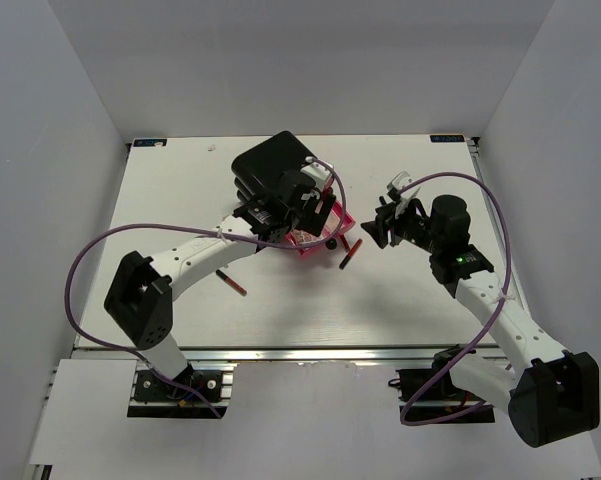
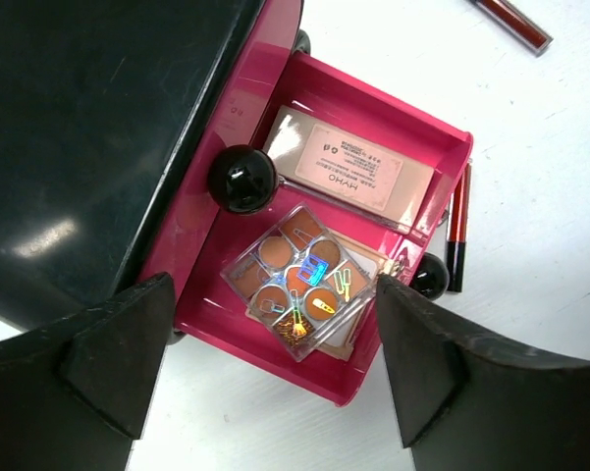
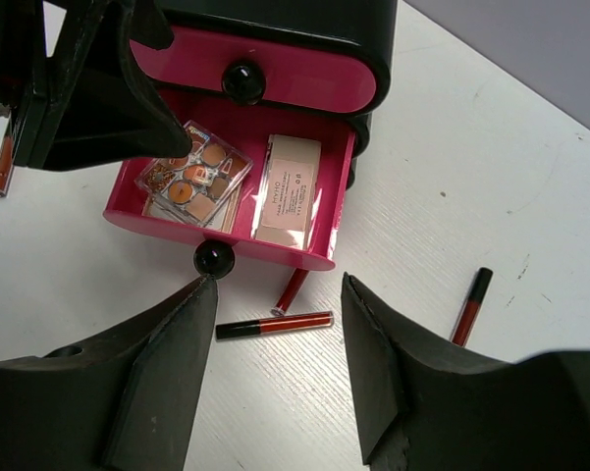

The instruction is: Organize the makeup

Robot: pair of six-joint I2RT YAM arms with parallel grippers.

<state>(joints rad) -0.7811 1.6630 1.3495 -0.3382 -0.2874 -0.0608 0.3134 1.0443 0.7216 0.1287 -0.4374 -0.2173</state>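
Note:
The black box has its lower pink drawer pulled out. In the drawer lie a clear palette of tan pans and a flat beige packet; both also show in the right wrist view, palette and packet. My left gripper is open and empty, just above the drawer's front corner. My right gripper is open and empty above a black-and-red lipstick tube lying on the table in front of the drawer. A second tube pokes out from under the drawer.
More lipstick tubes lie loose: one to the right, one to the left, on the table near the left arm. The drawer's black knob sticks out. The upper drawer is closed. White walls surround the table.

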